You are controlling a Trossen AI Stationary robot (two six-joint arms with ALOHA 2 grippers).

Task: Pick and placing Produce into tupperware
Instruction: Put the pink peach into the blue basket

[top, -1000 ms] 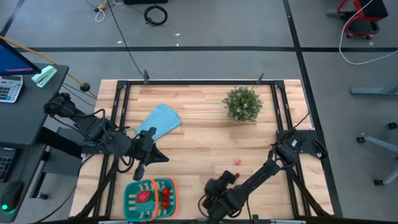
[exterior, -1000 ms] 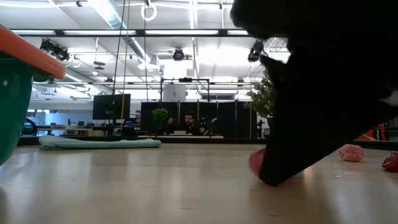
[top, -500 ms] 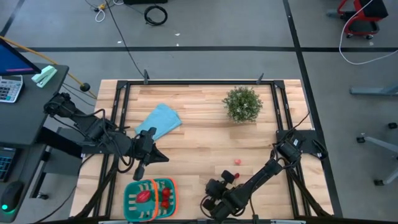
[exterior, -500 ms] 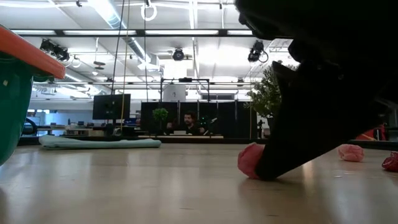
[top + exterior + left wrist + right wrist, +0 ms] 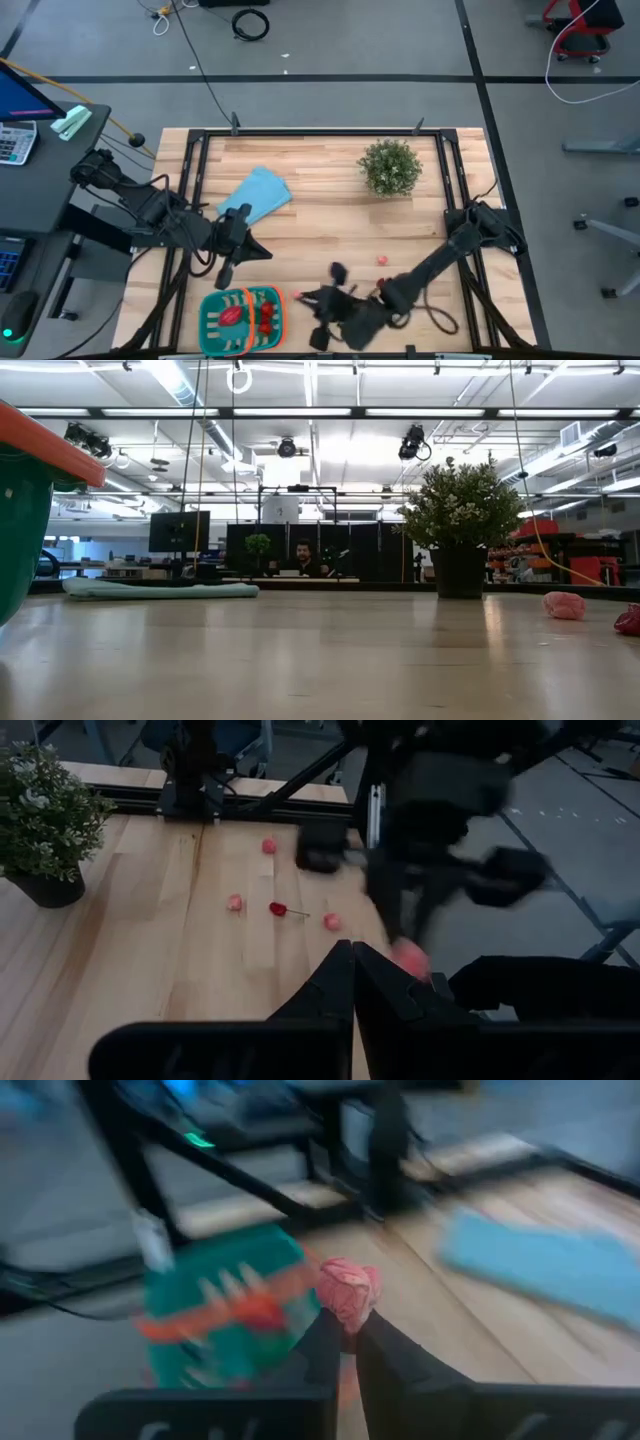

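Observation:
The teal tupperware [image 5: 240, 308] with an orange band stands near the front left edge and holds some red produce. My right gripper [image 5: 306, 298] hovers just right of it, shut on a pink piece of produce [image 5: 348, 1292]. More produce lies on the wood to the right: in the left wrist view three pink pieces [image 5: 234, 903] [image 5: 331, 921] and a red one with a stem [image 5: 278, 908]. My left gripper [image 5: 352, 970] waits shut and holding nothing, just beyond the tupperware's far edge. My right gripper pinches the pink piece's lower part [image 5: 346, 1320] between its two fingertips, and most of the piece stands out past them. In the left wrist view the fingers point down with the pink piece [image 5: 410, 958] at their ends. It is lifted clear of the table.
A potted plant [image 5: 390, 165] stands at the far right of the wood. A light blue folded cloth [image 5: 257, 195] lies at the far left. Dark frame rails run along the table's sides. A person sits at a desk far behind the table [image 5: 303, 558].
My right gripper has taken hold of the pink piece lying near the front edge and lifted it clear of the table. It has then swung quickly toward the table's left edge, toward the tupperware, and has left the low view.

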